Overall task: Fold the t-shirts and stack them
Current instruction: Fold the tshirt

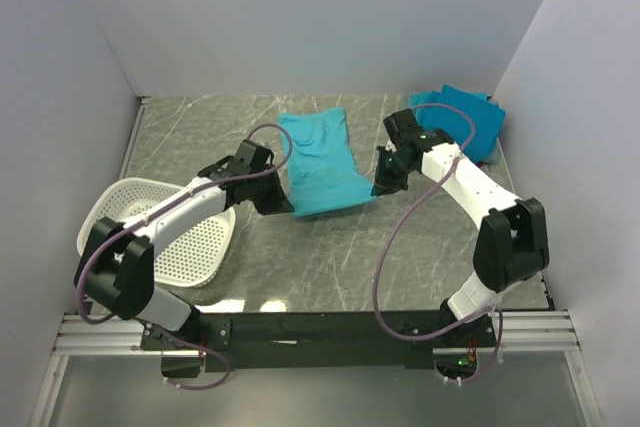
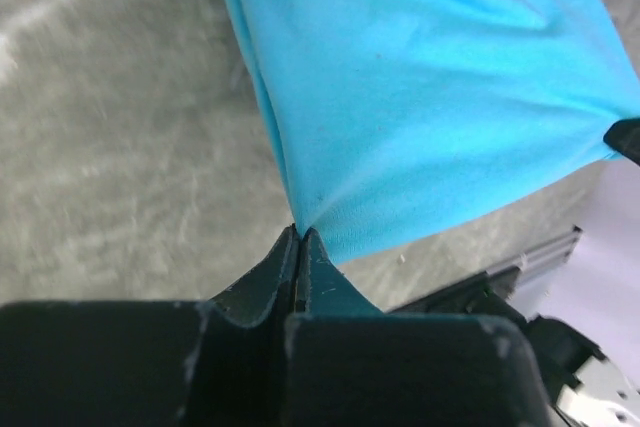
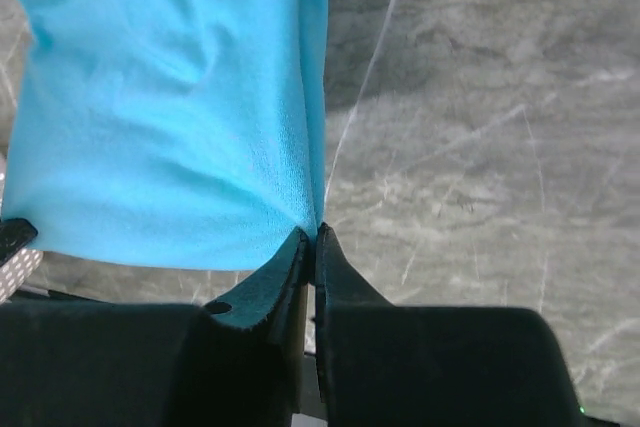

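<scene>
Both arms are on the same teal t-shirt, which lies spread lengthwise in the middle of the grey marble tabletop, collar end away towards the far wall. The left tool is clamped tight on the near left corner, its fingers pressed together and the cloth fanning out from the tips. The right tool is pinching the near right corner the same way, closed on a thin fold of fabric. The near hem runs stretched between the two grips. Over in the far right corner sits a pile of teal shirts, with what may be a darker garment peeking out at its near edge, hard to make out from above. The white perforated basket rests near left, under the left arm.
</scene>
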Controlling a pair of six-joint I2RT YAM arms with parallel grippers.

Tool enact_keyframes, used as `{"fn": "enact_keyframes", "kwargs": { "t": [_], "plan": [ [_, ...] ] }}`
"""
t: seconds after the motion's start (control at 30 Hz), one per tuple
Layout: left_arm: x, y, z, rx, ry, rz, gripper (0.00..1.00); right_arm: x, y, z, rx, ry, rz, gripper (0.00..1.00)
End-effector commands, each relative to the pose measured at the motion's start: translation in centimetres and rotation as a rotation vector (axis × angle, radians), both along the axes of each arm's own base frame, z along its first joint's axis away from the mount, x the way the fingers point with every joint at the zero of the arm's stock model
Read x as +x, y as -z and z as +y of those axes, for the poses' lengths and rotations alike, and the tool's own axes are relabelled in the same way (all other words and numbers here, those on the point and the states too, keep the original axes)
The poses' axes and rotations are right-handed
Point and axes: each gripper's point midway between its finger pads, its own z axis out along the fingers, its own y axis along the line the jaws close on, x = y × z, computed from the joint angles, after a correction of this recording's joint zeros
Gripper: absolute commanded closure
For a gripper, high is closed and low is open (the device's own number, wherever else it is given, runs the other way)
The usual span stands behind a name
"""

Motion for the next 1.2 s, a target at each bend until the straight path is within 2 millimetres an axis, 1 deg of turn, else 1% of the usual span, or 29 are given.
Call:
{"fn": "enact_keyframes", "kwargs": {
  "t": [0.0,0.03,0.07,0.1,0.17,0.23,0.27,0.3,0.37,0.47,0.53,0.6,0.67,0.7,0.73,0.77,0.8,0.83,0.87,0.9,0.93,0.97,1.03,1.1,1.13,1.17],
  "plan": [
    [-2.6,-1.3,0.4,-0.004,-0.005,0.034,1.0,-1.9,-2.2,-1.6,-0.047,-0.002,-0.031,1.0],
    [-3.1,-1.3,0.3,-0.005,-0.004,0.045,1.0,-2.5,-2.3,-2.1,-0.064,0.001,-0.028,1.0],
    [-3.7,-1.5,0.0,-0.005,0.007,0.047,1.0,-3.1,-2.9,-2.2,-0.067,-0.005,-0.042,1.0],
    [-4.1,-2.0,0.0,-0.01,0.008,0.037,1.0,-3.5,-3.0,-2.4,-0.071,-0.006,-0.041,1.0],
    [-5.3,-2.3,-0.4,-0.017,0.015,0.054,1.0,-4.7,-3.4,-2.8,-0.077,-0.009,-0.043,1.0],
    [-6.0,-3.3,-0.4,-0.03,0.008,0.037,1.0,-6.0,-3.6,-3.0,-0.082,-0.007,-0.031,1.0],
    [-6.8,-3.6,-0.7,-0.035,0.008,0.049,1.0,-6.7,-3.8,-3.3,-0.084,-0.005,-0.038,1.0],
    [-7.1,-4.3,-0.6,-0.045,0.004,0.038,1.0,-7.3,-3.9,-3.3,-0.082,-0.002,-0.037,1.0],
    [-7.8,-4.8,-0.9,-0.058,0.0,0.041,1.0,-8.6,-4.3,-3.5,-0.07,0.0,-0.041,1.0],
    [-8.2,-5.7,-1.7,-0.102,0.008,0.029,1.0,-9.5,-4.9,-3.7,-0.045,0.014,-0.051,1.0],
    [-8.0,-5.9,-2.1,-0.12,0.009,0.026,1.0,-9.6,-5.2,-3.7,-0.045,0.017,-0.057,1.0],
    [-7.5,-5.8,-2.5,-0.125,0.011,0.023,1.0,-9.0,-5.7,-3.8,-0.055,0.029,-0.076,1.0],
    [-7.0,-5.9,-3.1,-0.13,0.022,0.013,1.0,-7.9,-5.8,-3.8,-0.065,0.036,-0.079,1.0],
    [-6.5,-5.6,-3.5,-0.123,0.026,0.018,1.0,-7.5,-5.7,-3.8,-0.071,0.032,-0.08,1.0],
    [-6.0,-6.0,-3.8,-0.127,0.035,0.004,1.0,-6.9,-5.3,-3.8,-0.081,0.033,-0.068,1.0],
    [-5.6,-6.0,-4.1,-0.123,0.034,-0.003,1.0,-6.2,-5.7,-3.7,-0.08,0.033,-0.083,1.0],
    [-5.1,-5.5,-4.3,-0.111,0.033,0.004,1.0,-5.6,-5.8,-3.6,-0.083,0.034,-0.089,1.0],
    [-4.4,-5.9,-4.5,-0.115,0.03,-0.01,1.0,-4.6,-6.0,-3.5,-0.087,0.035,-0.092,1.0],
    [-4.0,-5.4,-4.7,-0.108,0.032,0.0,1.0,-4.0,-6.2,-3.5,-0.091,0.035,-0.097,1.0],
    [-3.6,-5.5,-4.7,-0.109,0.028,-0.003,1.0,-3.5,-6.3,-3.4,-0.095,0.035,-0.1,1.0],
    [-2.8,-5.9,-4.7,-0.113,0.021,-0.019,1.0,-2.8,-5.9,-3.4,-0.109,0.035,-0.087,1.0],
    [-2.3,-6.0,-4.6,-0.11,0.016,-0.026,1.0,-2.0,-6.6,-3.4,-0.105,0.037,-0.109,1.0],
    [-0.9,-5.9,-4.3,-0.108,0.001,-0.03,1.0,-0.6,-6.9,-3.1,-0.108,0.038,-0.115,1.0],
    [0.0,-5.5,-4.1,-0.107,-0.007,-0.026,1.0,0.4,-7.0,-3.1,-0.11,0.041,-0.118,1.0],
    [0.8,-5.9,-3.9,-0.121,-0.015,-0.036,1.0,1.2,-7.0,-2.9,-0.114,0.039,-0.117,1.0],
    [1.2,-5.5,-3.8,-0.115,-0.019,-0.029,1.0,1.6,-7.0,-3.0,-0.119,0.038,-0.117,1.0]
  ]
}}
